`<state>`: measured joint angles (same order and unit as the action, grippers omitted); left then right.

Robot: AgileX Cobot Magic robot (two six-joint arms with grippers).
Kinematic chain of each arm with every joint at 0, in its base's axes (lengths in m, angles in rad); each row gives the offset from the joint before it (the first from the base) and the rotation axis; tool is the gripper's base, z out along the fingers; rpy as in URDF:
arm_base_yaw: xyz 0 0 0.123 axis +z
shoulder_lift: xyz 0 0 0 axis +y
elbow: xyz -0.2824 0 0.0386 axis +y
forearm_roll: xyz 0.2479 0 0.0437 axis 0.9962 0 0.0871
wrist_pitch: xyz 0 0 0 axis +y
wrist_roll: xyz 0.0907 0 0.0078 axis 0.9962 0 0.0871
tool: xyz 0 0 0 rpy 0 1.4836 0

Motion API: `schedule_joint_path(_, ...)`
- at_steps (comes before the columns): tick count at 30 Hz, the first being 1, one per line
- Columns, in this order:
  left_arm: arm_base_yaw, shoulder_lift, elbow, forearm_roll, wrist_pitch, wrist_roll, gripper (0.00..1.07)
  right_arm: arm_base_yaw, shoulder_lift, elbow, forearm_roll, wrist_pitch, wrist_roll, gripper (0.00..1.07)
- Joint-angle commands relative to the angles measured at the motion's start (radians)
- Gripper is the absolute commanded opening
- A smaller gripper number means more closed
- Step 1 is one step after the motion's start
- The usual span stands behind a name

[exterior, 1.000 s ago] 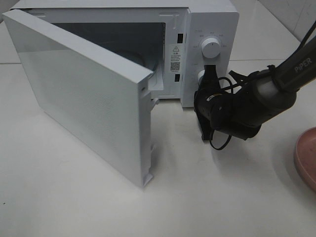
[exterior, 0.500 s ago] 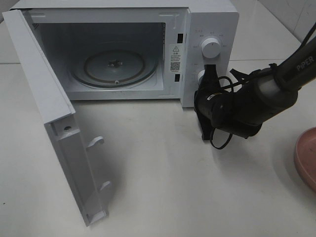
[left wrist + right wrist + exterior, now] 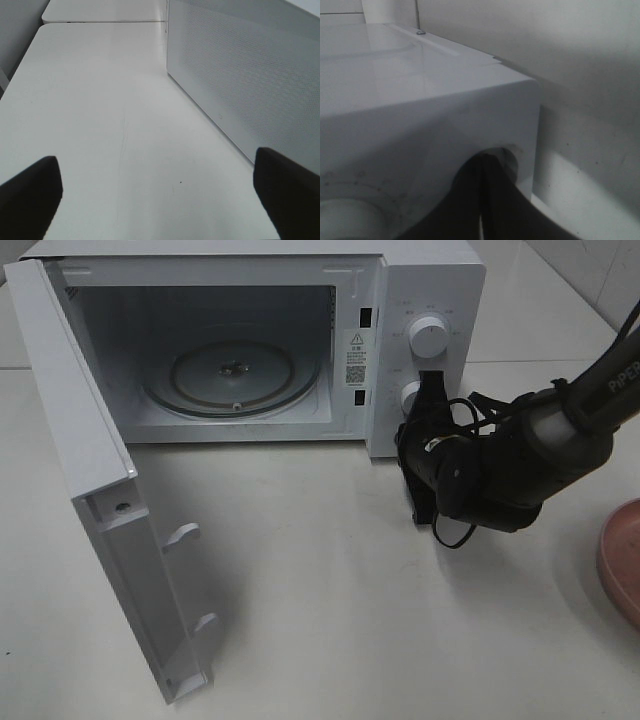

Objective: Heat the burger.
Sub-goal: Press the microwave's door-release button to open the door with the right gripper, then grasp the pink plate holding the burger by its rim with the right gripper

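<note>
The burger is not in view in any frame. The white microwave (image 3: 430,280) stands at the back with its door (image 3: 100,510) swung wide open to the left. Its glass turntable (image 3: 232,375) is bare. My right gripper (image 3: 429,382) is shut on nothing, its tips at the control panel beside the lower knob (image 3: 409,395). The right wrist view shows the shut fingers (image 3: 482,200) against the microwave's corner (image 3: 420,100). My left gripper (image 3: 159,195) is open and empty over the table, next to the door's dotted outer face (image 3: 240,75). It is out of the exterior view.
A pink round plate (image 3: 622,560) is cut off by the right edge of the exterior view. The upper knob (image 3: 428,337) sits above my right gripper. The open door reaches far out over the front left of the white table (image 3: 330,620).
The microwave door has swung from half open to wide open, baring the turntable. My right gripper has stayed by the lower knob.
</note>
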<state>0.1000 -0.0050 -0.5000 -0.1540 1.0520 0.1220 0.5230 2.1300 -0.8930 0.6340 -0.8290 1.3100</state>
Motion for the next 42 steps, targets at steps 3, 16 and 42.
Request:
schedule_joint_path(3, 0.001, -0.020, 0.003, 0.002, -0.013, 0.001, 0.98, 0.023, -0.032, 0.026, -0.049, -0.073, 0.012, 0.00)
schedule_joint_path(16, 0.001, -0.020, 0.003, 0.002, -0.013, 0.000, 0.98, 0.031, -0.155, 0.142, -0.049, -0.043, -0.006, 0.00)
schedule_joint_path(42, 0.001, -0.020, 0.003, 0.002, -0.013, 0.000, 0.98, 0.019, -0.469, 0.343, -0.104, 0.268, -0.234, 0.00)
